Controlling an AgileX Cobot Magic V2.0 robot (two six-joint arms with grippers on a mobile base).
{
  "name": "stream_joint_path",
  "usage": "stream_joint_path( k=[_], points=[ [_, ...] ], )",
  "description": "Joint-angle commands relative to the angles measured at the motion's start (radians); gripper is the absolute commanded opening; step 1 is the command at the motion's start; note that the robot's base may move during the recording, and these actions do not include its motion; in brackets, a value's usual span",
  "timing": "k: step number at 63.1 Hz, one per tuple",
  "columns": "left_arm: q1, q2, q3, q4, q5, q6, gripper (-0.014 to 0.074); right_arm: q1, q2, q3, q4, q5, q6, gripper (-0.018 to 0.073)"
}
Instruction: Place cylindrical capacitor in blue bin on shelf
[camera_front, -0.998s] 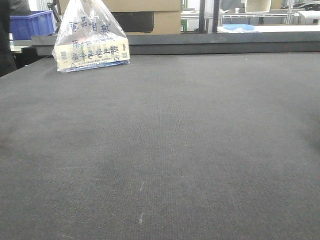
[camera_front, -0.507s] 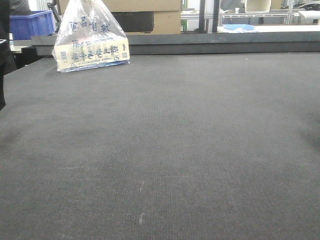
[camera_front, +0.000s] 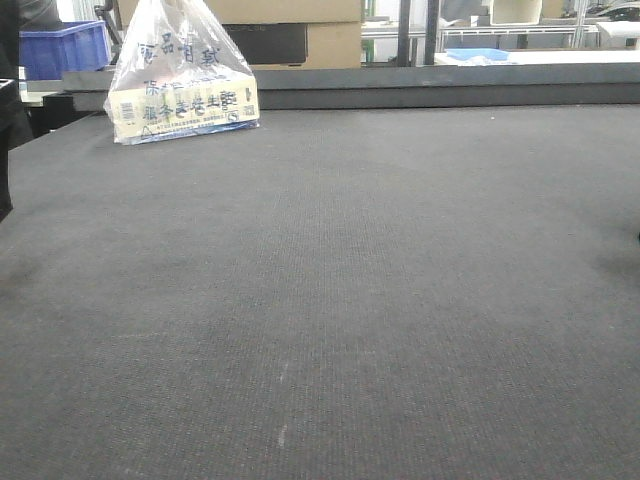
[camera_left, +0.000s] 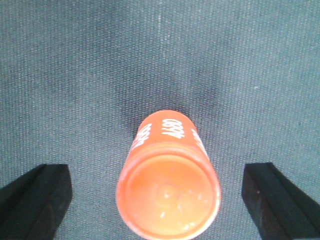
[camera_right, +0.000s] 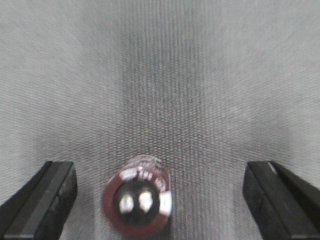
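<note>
In the left wrist view an orange cylinder (camera_left: 167, 197) with white print stands upright on the dark mat. My left gripper (camera_left: 157, 202) is open, with a black finger (camera_left: 35, 200) on each side and well apart from the cylinder. In the right wrist view a dark red cylindrical capacitor (camera_right: 137, 200) with a black top and two shiny terminals stands upright. My right gripper (camera_right: 160, 205) is open around it without touching; the capacitor sits left of centre. A blue bin (camera_front: 65, 48) stands far back left. A silvery rack (camera_front: 500, 30) shows far back right.
The dark grey table (camera_front: 340, 300) fills the front view. A clear plastic bag holding a printed box (camera_front: 182, 90) stands at its back left. Cardboard boxes (camera_front: 300, 30) sit behind the raised back edge. A dark strip (camera_front: 4, 150) is at the left edge.
In the front view the dark shape at the left edge has reached lower down the frame. A dark sliver now shows at the right edge. The bag has not moved.
</note>
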Motion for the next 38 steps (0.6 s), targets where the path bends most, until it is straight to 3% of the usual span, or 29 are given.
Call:
stream_joint_path(
  k=[1, 10, 16, 38],
  points=[
    [-0.006, -0.003, -0.002, 0.001, -0.006, -0.008, 0.0598, -0.007, 0.004, -0.008, -0.005, -0.038, -0.002, 0.0559],
    [-0.006, -0.003, -0.002, 0.001, -0.006, -0.008, 0.0598, -0.007, 0.004, -0.009, -0.005, -0.040, -0.002, 0.0557],
    [-0.006, -0.003, 0.008, 0.001, -0.008, -0.008, 0.0598, -0.007, 0.005, -0.009, -0.005, -0.047, -0.002, 0.0488],
    [-0.006, -0.003, 0.035, 0.001, -0.024, -0.008, 0.0598, -0.007, 0.005, -0.009, -0.005, -0.050, -0.002, -0.0074]
  ],
)
